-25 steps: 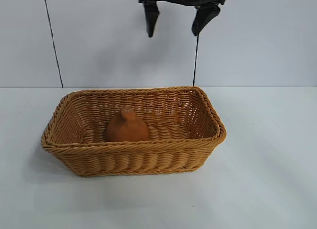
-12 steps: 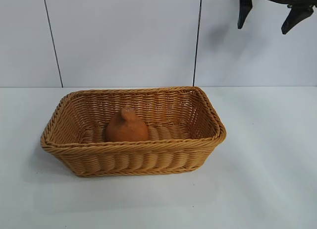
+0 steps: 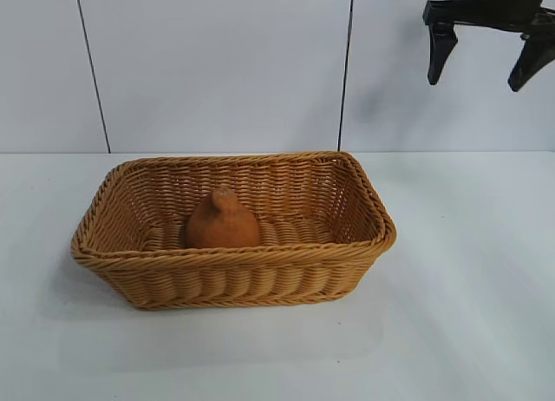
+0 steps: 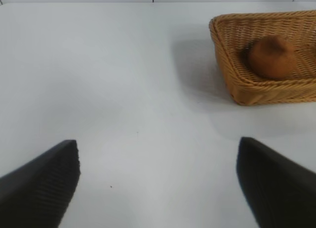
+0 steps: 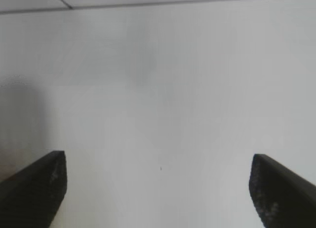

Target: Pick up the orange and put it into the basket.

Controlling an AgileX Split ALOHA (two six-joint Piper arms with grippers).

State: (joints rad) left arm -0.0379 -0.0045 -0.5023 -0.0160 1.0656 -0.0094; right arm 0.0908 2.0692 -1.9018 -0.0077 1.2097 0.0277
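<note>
We see the left gripper [image 4: 158,181] parked high over bare table, off the basket's left end, jaws spread with nothing between them. The basket [image 3: 113,245] sits mid-table; the orange [image 3: 222,220] rests upright on its floor, left of centre, against the near wall, point at 12 o'clock. The right gripper [image 3: 490,62] has moved: a second ago it hung above the basket at 12 o'clock, now it is off at 2 o'clock, clear of the rim and a touch lower, fingers spread wide and empty. We read that as release done and arm retreating, so the task looks complete. The table [image 3: 468,288] is plain white and matte, with a soft shadow under the basket. Behind it is a pale panelled wall [image 3: 217,62] with two dark vertical seams. The right wrist view shows only blank tabletop, probably well right of the basket.
</note>
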